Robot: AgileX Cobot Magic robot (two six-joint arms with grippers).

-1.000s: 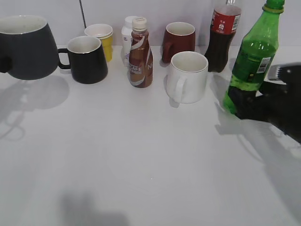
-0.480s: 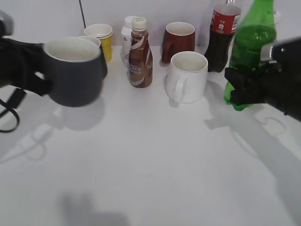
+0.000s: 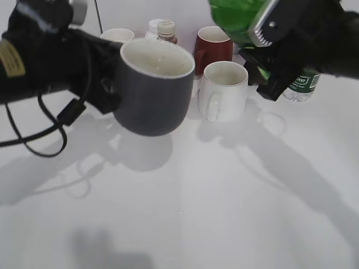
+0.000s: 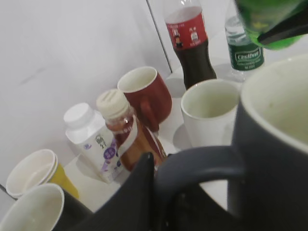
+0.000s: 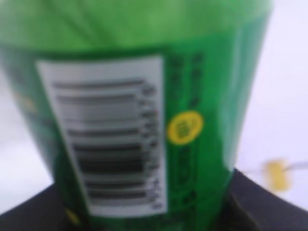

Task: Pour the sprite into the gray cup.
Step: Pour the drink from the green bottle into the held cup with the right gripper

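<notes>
My left gripper (image 3: 109,84) is shut on the handle of the gray cup (image 3: 151,87) and holds it in the air, upright, left of centre. Its off-white inside shows. In the left wrist view the cup (image 4: 274,159) fills the right side and its handle (image 4: 197,166) sits at the jaws (image 4: 161,192). My right gripper (image 3: 269,67) is shut on the sprite bottle (image 3: 238,17), lifted and tilted to the left at the top of the exterior view. Its neck and cap are out of view. The right wrist view shows its green label and barcode (image 5: 134,120) up close.
On the table stand a white mug (image 3: 223,89), a red mug (image 3: 213,47), a brown coffee bottle (image 4: 127,132), a white bottle (image 4: 94,137), a yellow cup (image 4: 33,175), a cola bottle (image 4: 190,43), a small water bottle (image 3: 300,84) and a black mug (image 4: 33,211).
The left arm has carried the gray cup further right and nearer the camera. The right arm has raised the sprite and tipped it leftward, uncovering the small water bottle behind.
</notes>
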